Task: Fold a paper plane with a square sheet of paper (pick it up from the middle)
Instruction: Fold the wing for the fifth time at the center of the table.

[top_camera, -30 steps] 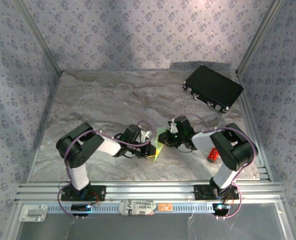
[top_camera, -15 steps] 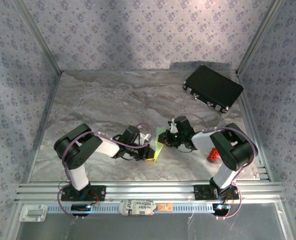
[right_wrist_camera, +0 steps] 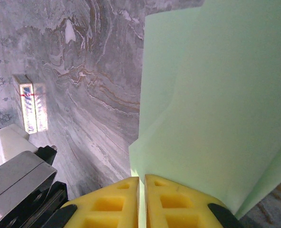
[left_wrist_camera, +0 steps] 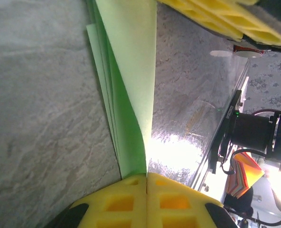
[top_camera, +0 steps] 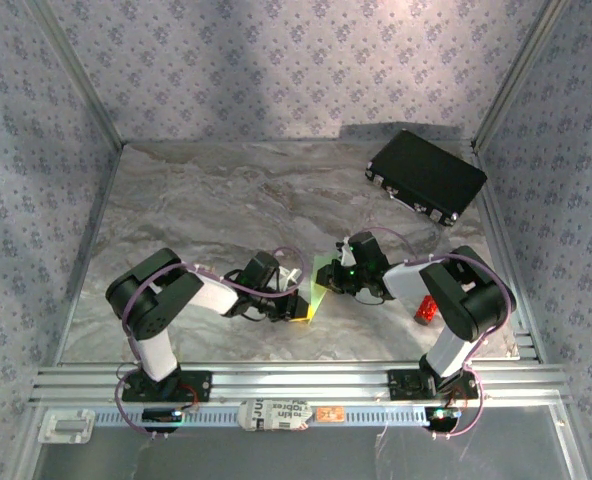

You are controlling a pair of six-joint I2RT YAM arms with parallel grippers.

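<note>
Paper sheet point(top_camera: 314, 296), creased, runs seven-to-one o'clock: left gripper point(top_camera: 296, 307) pinches its seven-o'clock end, right gripper point(top_camera: 332, 276) clamps the one-o'clock end.

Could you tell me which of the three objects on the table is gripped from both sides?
The folded pale green paper, pinched by the left fingers and right fingers; the black case and the small red cylinder lie apart, untouched.

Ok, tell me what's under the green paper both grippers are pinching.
Marbled grey tabletop shows around the folded green paper, which the left gripper and right gripper pinch. The patch directly beneath is covered, so nothing there can be checked.
</note>
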